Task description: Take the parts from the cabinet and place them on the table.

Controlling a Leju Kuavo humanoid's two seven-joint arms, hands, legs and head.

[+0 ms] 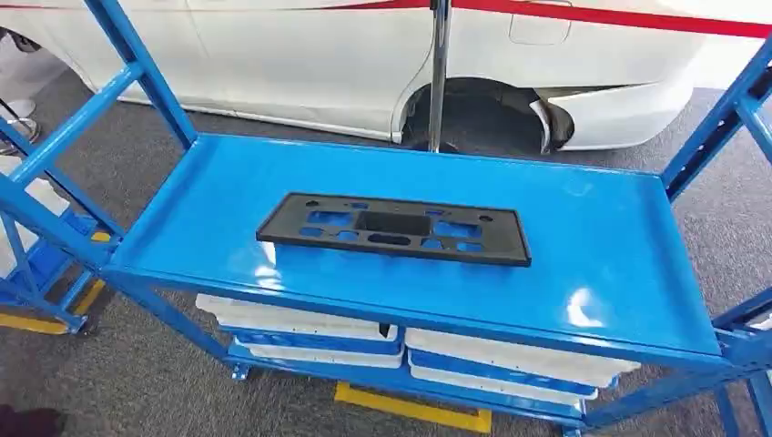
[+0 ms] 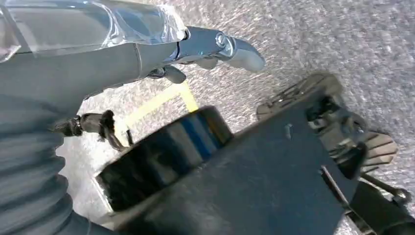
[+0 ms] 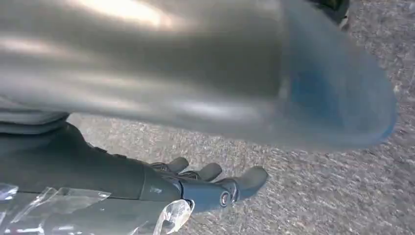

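Head view: black part (image 1: 393, 228) on blue cabinet (image 1: 601, 264), grey carpet (image 1: 155, 164); both hands empty, fingers apart.

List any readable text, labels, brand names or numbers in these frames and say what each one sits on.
None can be read in any view.
Black plastic part on the blue shelf: cutouts only, no lettering visible.
White car with a red stripe: no badge or plate in frame.
White trays on the lower level: no labels visible.
Left hand and right hand: no markings; both wrist views are blurred.
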